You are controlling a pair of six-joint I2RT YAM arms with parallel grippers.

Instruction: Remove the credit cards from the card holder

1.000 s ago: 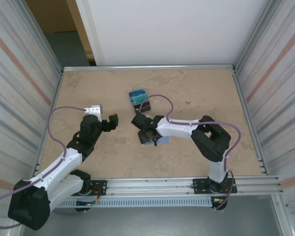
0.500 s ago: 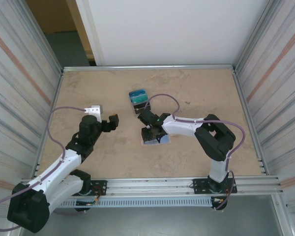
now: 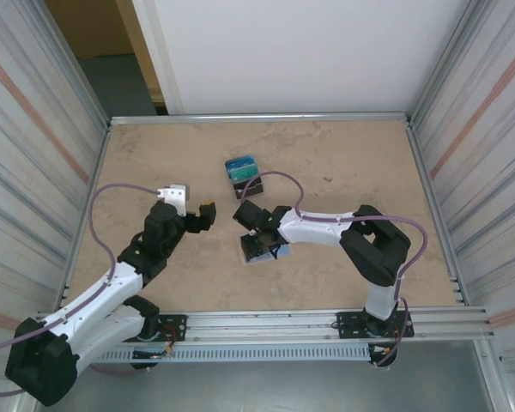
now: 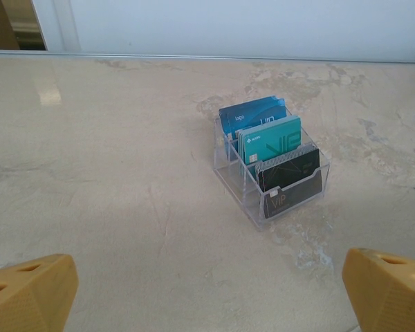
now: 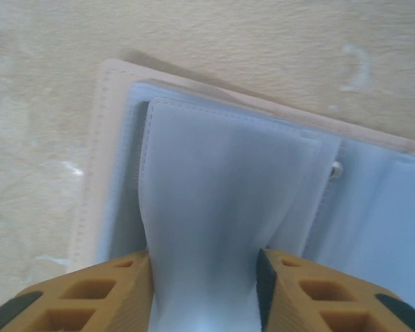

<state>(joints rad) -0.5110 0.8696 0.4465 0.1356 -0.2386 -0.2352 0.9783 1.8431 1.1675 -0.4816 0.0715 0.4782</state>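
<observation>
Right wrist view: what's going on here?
The right tool is pinching a pale-blue inner flap of the card holder, which lies open on the table. The left tool hangs open above the table, facing a clear rack where the blue, teal and black credit cards stand upright.

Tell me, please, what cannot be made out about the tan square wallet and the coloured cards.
Right wrist view: the pale-blue lining flap in the right gripper covers the pockets of the tan square card holder, hiding any card inside.
Top view: that gripper hides most of it.
Left wrist view: the blue, teal and black credit cards overlap in the clear plastic box; count unclear.
</observation>
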